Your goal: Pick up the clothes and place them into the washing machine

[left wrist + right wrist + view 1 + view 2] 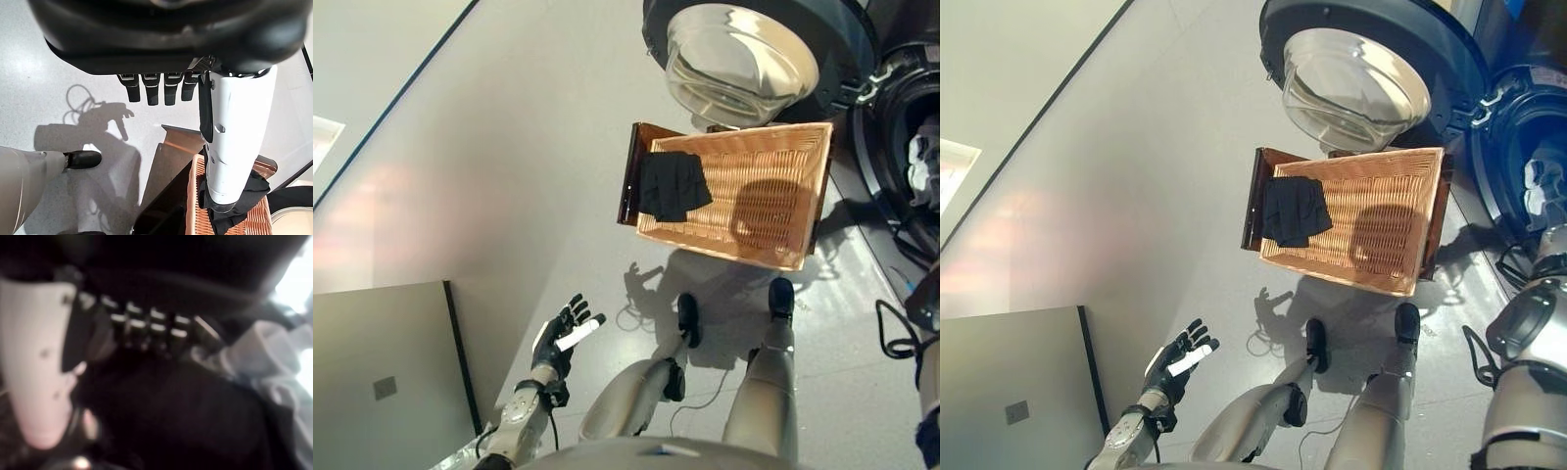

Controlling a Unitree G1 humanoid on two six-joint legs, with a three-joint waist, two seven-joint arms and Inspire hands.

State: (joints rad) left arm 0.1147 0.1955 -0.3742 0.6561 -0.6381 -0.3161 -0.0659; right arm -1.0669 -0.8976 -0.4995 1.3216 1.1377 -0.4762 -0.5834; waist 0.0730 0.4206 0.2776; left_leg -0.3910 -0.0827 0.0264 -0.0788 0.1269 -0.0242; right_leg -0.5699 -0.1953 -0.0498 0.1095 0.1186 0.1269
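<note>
Black garment point(673, 186) draped over basket point(773, 211) rim

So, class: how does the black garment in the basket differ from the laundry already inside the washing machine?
The black garment is dark; the laundry in the washing machine is pale. The garment lies draped over the wicker basket's edge, in full view; the laundry sits in the drum, mostly hidden. Both are crumpled cloth.

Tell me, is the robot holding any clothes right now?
The left hand is open and empty. The right hand is inside the washing machine; its hold cannot be told.
</note>
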